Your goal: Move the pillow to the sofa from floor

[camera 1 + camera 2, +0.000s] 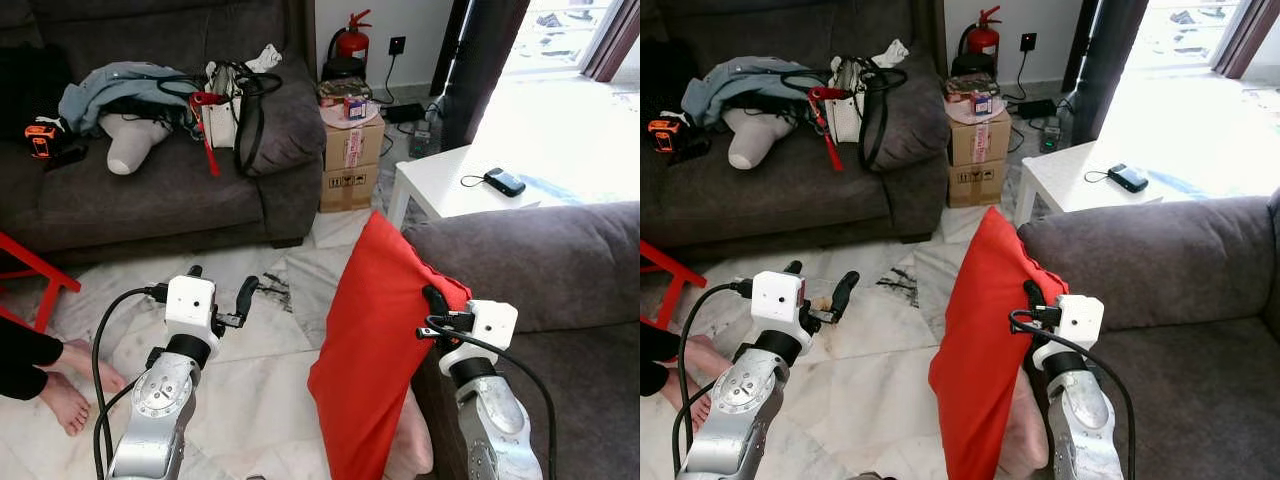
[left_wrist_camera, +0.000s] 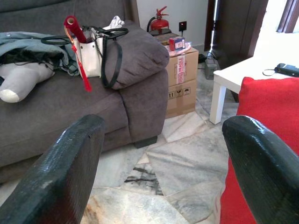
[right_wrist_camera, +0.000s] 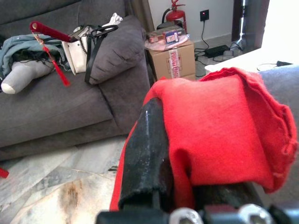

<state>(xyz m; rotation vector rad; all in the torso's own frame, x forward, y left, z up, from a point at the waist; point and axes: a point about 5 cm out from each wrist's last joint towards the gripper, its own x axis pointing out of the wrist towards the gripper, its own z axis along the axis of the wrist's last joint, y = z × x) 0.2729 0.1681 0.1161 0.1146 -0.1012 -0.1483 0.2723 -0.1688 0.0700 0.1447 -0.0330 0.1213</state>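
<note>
The red pillow stands on edge, raised off the marble floor and leaning against the armrest of the near grey sofa. My right gripper is shut on the pillow's upper right edge. In the right wrist view, red cloth is bunched between the black fingers. To the pillow's left, my left gripper hangs open over the floor, with nothing between its fingers.
A far grey sofa holds clothes and a bag. Cardboard boxes and a white table with a phone stand behind the pillow. A person's bare feet and a red frame are at the left.
</note>
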